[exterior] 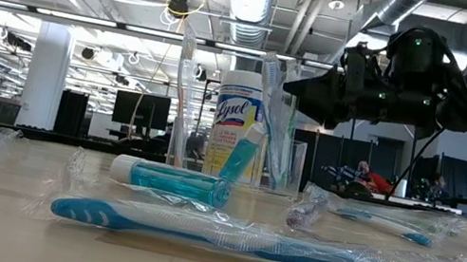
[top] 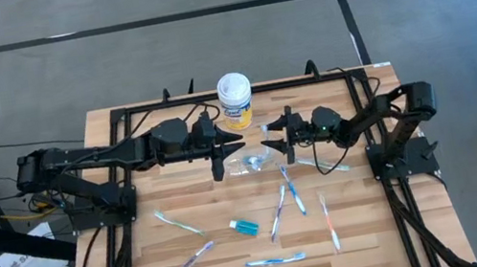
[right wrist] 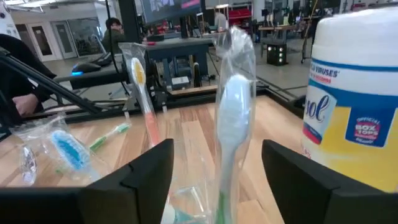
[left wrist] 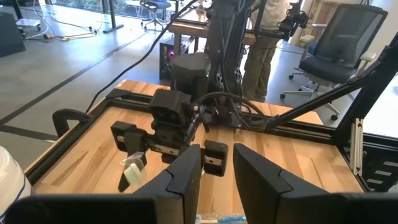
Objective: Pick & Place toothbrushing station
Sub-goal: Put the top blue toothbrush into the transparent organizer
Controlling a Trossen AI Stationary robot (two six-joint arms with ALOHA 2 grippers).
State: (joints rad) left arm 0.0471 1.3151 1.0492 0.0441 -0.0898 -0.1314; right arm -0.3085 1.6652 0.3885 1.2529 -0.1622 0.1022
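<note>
Across the wooden slatted worktop you are still seeing most of the station lying loose: about seven slim wrapped toothbrushes and a small teal-blue tube are waiting. Beside the tall yellow canister, the small see-through plastic cup is already holding a few brushes. Your right hand is hanging spread just beside the cup; your left hand is hovering high at its other side. The second tube is showing only in the low view.

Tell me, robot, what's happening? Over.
Right pincer open beside cup. Left pincer at the cup's other side. Brushes stand in cup. Yellow canister close behind.
</note>
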